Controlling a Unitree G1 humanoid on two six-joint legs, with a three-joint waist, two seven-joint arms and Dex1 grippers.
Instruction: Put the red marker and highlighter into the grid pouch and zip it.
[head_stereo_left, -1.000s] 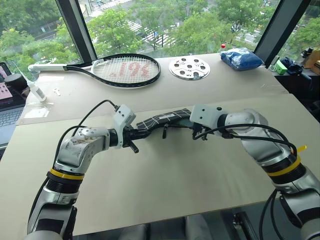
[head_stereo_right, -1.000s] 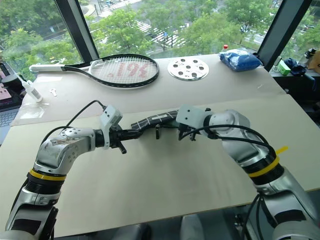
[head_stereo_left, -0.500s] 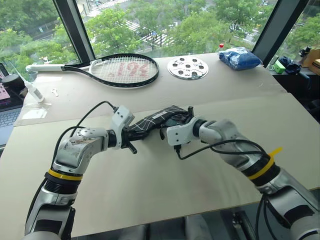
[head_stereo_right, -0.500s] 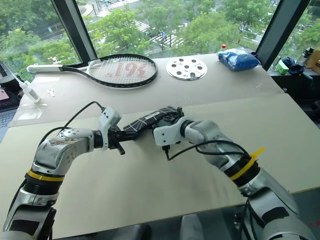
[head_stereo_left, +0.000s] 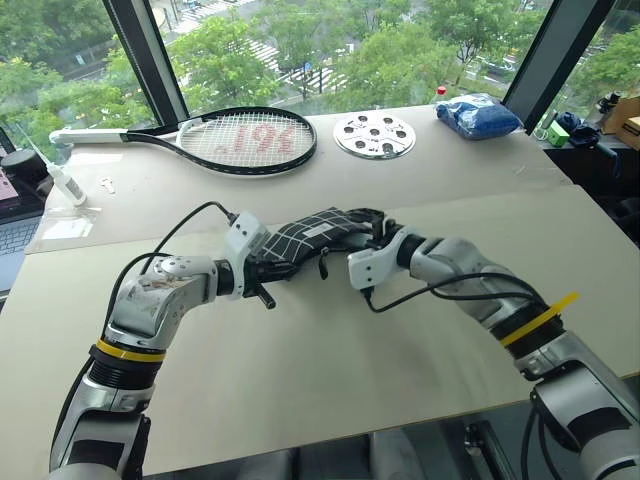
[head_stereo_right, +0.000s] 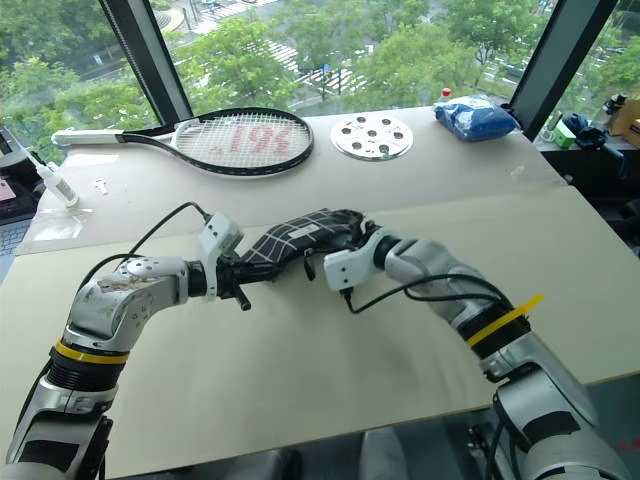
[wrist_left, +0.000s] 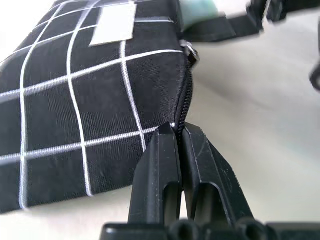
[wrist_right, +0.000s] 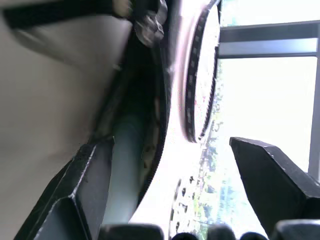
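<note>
Left gripper (wrist_left: 179, 131) pinches the one grid pouch (head_stereo_left: 310, 238) by its zipper edge; right gripper (wrist_right: 170, 165) spread wide at its mouth, bare table (head_stereo_left: 330, 370) near.

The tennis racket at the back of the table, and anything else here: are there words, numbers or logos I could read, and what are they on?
Tennis racket: red marks on the strings, mirrored or upside down; they look like digits, perhaps "961", but I cannot be sure.
Checked pouch: its small white label shows no print.
Round metal disc: holes, no lettering visible.
Blue bag: too far away to read anything.
</note>
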